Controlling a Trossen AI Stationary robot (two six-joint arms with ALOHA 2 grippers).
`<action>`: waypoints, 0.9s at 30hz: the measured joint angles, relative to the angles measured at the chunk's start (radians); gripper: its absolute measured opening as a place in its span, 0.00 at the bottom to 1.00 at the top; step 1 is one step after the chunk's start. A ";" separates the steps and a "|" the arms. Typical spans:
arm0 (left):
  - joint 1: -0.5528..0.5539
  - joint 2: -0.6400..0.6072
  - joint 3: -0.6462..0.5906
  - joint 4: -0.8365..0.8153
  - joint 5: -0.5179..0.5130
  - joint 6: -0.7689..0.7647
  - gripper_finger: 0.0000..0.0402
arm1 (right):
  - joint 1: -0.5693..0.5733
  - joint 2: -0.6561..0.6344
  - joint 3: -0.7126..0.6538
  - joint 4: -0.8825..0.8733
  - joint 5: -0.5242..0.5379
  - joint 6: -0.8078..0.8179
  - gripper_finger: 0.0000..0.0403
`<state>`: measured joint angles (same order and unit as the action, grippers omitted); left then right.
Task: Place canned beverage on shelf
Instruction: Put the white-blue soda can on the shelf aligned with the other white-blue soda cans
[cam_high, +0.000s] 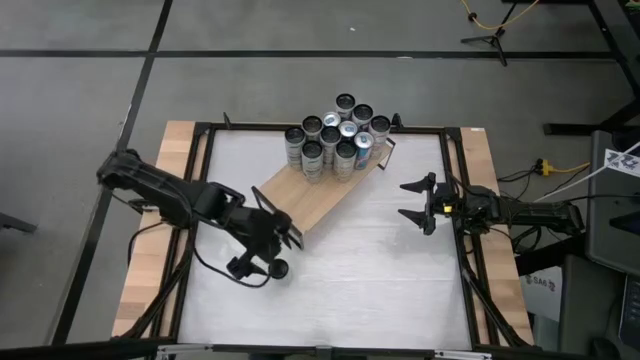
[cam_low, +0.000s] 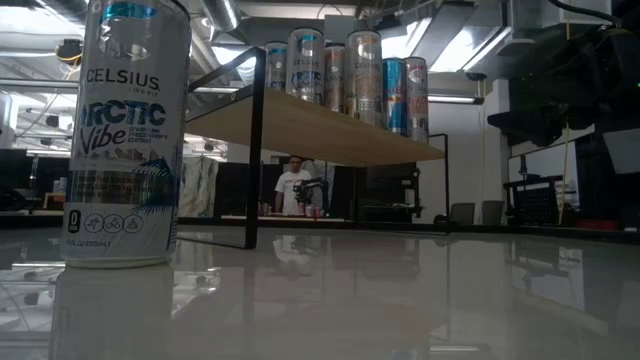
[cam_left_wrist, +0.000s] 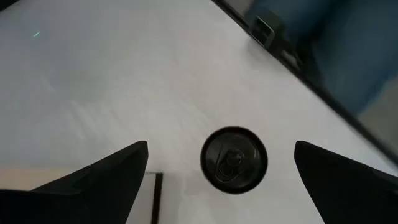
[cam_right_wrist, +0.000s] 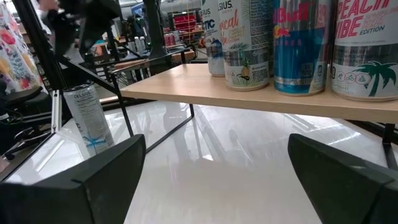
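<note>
while one can (cam_low: 125, 135) stands upright alone on the white table (cam_high: 370, 270), the shelf (cam_high: 315, 195) lies diagonally across the table's far half, a single light-brown board on thin black frame ends. the lone can, white with "celsius arctic vibe" printed on it, is seen from above in the left wrist view as one dark round top with its pull tab (cam_left_wrist: 234, 160); in the right wrist view it stands on the tabletop (cam_right_wrist: 89, 118), well apart from the shelf's near frame leg. on the far end of the shelf a cluster of cans (cam_high: 335, 137) stands upright and packed close together; about ten tops can be counted in the high view, though the exact number is hard to tell. the low view shows six of these in a row on the raised board, and the right wrist view shows four along the board's edge.

two arms are present. the left gripper (cam_left_wrist: 221, 177) hangs directly above the lone can, its two fingers (cam_left_wrist: 93, 186) spread wide on either side of the can top and holding nothing. the right gripper (cam_high: 415, 200) waits at the table's right side, level with the shelf, its two fingers (cam_right_wrist: 93, 180) likewise spread apart and empty.

one person (cam_low: 294, 190) stands in the room beyond the table.
</note>
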<state>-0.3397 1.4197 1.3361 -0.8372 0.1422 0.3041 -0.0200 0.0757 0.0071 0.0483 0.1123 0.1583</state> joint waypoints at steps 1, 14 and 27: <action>-0.004 -0.011 0.000 0.003 -0.012 -0.050 0.99 | 0.000 0.000 0.000 0.000 0.000 0.000 0.96; -0.247 -0.053 0.000 -0.017 -0.410 -0.709 0.99 | 0.000 0.000 0.000 0.000 0.000 0.000 0.96; -0.452 -0.050 -0.218 0.325 -0.939 -1.036 0.99 | 0.000 0.000 0.000 0.000 0.000 0.000 0.96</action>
<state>-0.7918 1.3697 1.1180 -0.5122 -0.7972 -0.7315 -0.0200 0.0756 0.0071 0.0486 0.1123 0.1582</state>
